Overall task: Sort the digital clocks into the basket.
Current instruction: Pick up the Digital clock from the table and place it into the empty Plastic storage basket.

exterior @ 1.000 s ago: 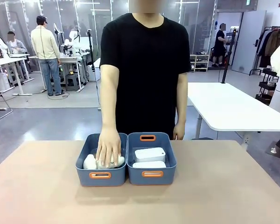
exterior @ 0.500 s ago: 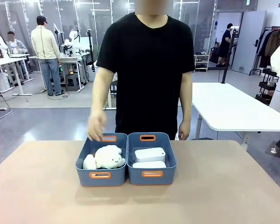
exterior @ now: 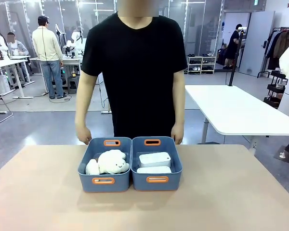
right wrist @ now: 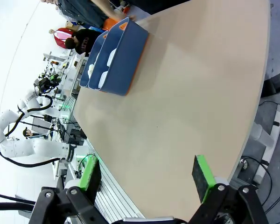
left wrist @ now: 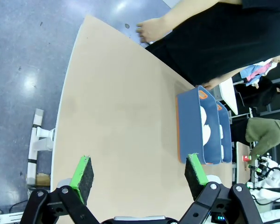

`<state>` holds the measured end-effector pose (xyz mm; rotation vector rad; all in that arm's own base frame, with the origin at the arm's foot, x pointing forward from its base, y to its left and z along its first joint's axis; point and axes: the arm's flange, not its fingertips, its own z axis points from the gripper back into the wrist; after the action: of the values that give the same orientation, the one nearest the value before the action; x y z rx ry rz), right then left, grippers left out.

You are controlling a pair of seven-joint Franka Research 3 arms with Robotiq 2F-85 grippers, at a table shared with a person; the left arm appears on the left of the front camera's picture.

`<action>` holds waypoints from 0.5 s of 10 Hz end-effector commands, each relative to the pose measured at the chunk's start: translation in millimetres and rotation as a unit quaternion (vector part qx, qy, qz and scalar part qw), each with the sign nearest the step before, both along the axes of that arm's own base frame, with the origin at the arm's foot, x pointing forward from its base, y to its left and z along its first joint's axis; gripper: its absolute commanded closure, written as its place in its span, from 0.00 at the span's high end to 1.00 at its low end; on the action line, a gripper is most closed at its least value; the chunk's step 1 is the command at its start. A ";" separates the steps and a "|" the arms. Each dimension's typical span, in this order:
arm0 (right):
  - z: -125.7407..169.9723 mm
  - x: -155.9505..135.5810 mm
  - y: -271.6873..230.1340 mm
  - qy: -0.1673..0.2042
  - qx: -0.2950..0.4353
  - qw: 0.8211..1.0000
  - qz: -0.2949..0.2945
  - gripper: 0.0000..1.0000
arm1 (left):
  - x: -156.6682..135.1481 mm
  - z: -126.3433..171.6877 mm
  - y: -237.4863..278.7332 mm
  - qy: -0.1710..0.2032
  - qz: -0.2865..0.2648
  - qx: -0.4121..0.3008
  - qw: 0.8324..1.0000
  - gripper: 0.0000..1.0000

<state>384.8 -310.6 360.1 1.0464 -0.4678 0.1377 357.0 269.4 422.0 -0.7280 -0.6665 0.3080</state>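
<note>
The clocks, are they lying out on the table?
No, in the front view both clocks lie inside the right-hand basket, beside the basket of plush toys.

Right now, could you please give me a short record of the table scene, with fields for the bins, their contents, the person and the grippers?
right bin: holds both digital clocks, one behind the other
left bin: holds white plush toys
bins: side by side, touching
person's hands: at the far table edge, out of the bins
left gripper: open, empty, above the table
right gripper: open, empty, above the table
</note>
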 end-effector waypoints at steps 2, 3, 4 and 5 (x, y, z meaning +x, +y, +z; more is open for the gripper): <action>1.8 -1.2 1.2 0.004 -0.008 1.000 0.006 1.00 | -2.4 0.8 0.4 0.000 -0.006 -0.005 1.000 1.00; 1.8 -1.2 1.2 0.004 -0.008 1.000 0.006 1.00 | -2.4 0.8 0.4 0.000 -0.006 -0.005 1.000 1.00; 1.8 -1.2 1.2 0.004 -0.008 1.000 0.006 1.00 | -2.4 0.8 0.4 0.000 -0.006 -0.005 1.000 1.00; 1.8 -1.2 1.2 0.004 -0.008 1.000 0.006 1.00 | -2.4 0.8 0.4 0.000 -0.006 -0.005 1.000 1.00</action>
<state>384.8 -310.6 360.1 1.0463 -0.4678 0.1377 357.0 269.4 422.0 -0.7280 -0.6665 0.3080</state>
